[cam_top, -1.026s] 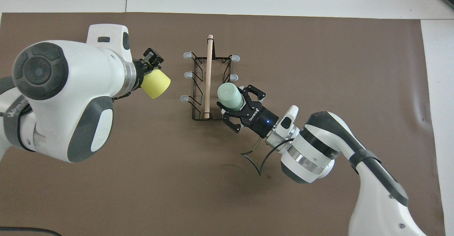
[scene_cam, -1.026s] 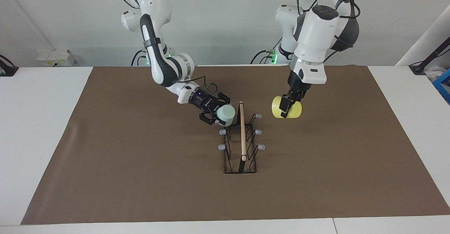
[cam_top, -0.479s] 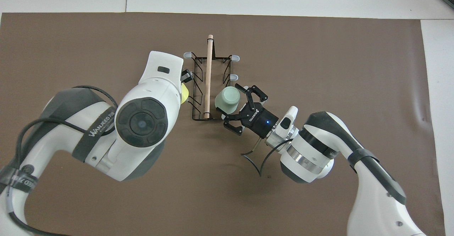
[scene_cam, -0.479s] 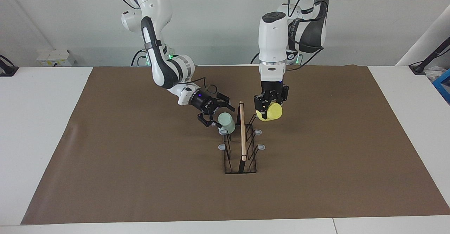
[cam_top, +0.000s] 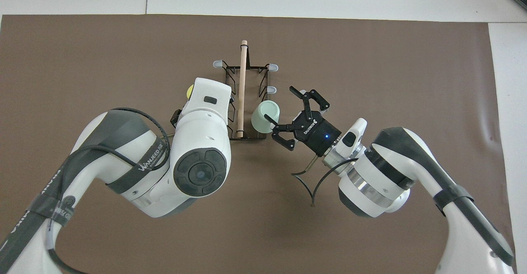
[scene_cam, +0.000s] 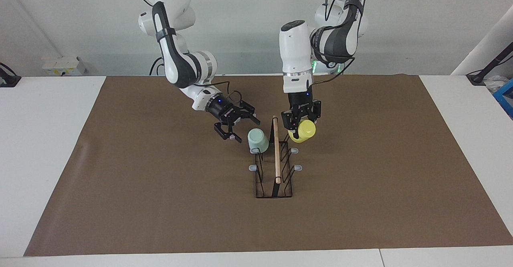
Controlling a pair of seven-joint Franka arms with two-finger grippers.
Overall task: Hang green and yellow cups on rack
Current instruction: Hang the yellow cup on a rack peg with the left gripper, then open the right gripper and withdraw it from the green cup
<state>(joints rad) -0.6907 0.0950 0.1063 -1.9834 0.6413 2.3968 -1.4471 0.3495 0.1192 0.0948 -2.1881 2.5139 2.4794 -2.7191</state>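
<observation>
The rack (scene_cam: 276,158) (cam_top: 242,84) stands mid-table on the brown mat. A mint green cup (scene_cam: 257,139) (cam_top: 265,115) sits mouth-down on the rack's peg nearest the robots, on the right arm's side. My right gripper (scene_cam: 249,131) (cam_top: 278,103) is open just beside that cup and holds nothing. My left gripper (scene_cam: 298,126) is shut on the tilted yellow cup (scene_cam: 303,130) (cam_top: 190,91), right at the nearest peg on the left arm's side. I cannot tell whether the cup rests on that peg. In the overhead view the left arm hides its gripper and most of the yellow cup.
The brown mat (scene_cam: 160,203) covers most of the white table. Several grey-tipped pegs of the rack carry nothing. A small white box (scene_cam: 64,65) sits at the table's edge by the wall, toward the right arm's end.
The right gripper opened, left the green cup on its peg and drew back a little. The left arm swung the yellow cup in from the mat to the rack's side.
</observation>
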